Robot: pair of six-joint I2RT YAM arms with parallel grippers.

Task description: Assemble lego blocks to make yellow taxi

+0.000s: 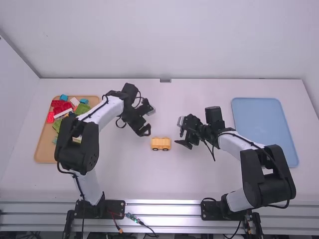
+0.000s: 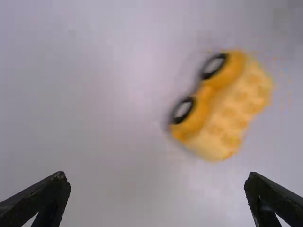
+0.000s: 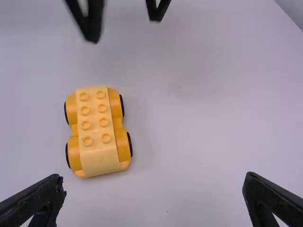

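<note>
Taxi on table, wall beyond

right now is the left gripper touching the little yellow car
Apart. The left wrist view shows a strip of table between the yellow car and each fingertip of the left gripper, whose fingers stand open.

I hold my two black fingers spread wide above the pale table. Beyond their tips, touching neither, a yellow wheeled base sits slantwise, two black-rimmed wheels showing along one side, the studs on its top blurred.
</note>
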